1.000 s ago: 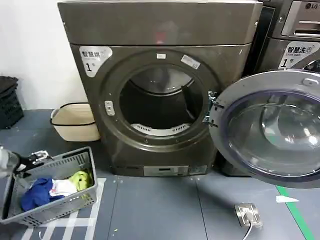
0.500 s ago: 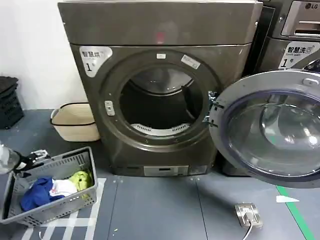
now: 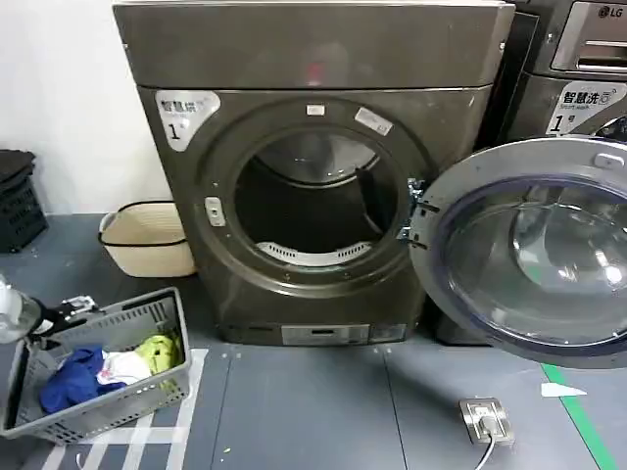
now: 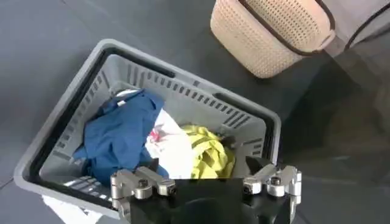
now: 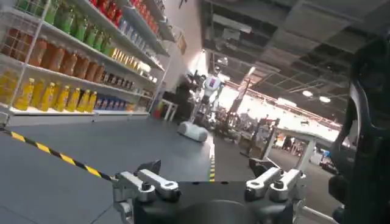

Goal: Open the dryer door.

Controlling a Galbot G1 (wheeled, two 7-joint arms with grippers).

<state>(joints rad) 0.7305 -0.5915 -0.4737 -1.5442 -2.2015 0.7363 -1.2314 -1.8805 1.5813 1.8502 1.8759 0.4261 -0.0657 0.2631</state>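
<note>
The dryer door [image 3: 534, 255], a chrome ring around tinted glass with a grey inner rim, stands swung wide open to the right of the dryer's round opening [image 3: 313, 201]. The drum inside looks bare. My left gripper [image 3: 76, 309] hangs low at the left, far from the door, over a grey laundry basket [image 4: 183, 82]. In the left wrist view the gripper [image 4: 203, 164] is open with nothing between its fingers. My right gripper [image 5: 206, 164] is open too, holds nothing and faces out into the room.
The grey basket [image 3: 147, 313] holds blue [image 4: 116, 131], white and yellow [image 4: 207, 155] clothes. A cream wicker basket [image 3: 147, 240] sits left of the dryer, with a black crate [image 3: 15, 201] beyond it. An LG machine [image 3: 578, 78] stands behind the door. A metal plate [image 3: 485, 419] lies on the floor.
My left arm has shifted very slightly at the lower left. The door and everything else stay where they were.
</note>
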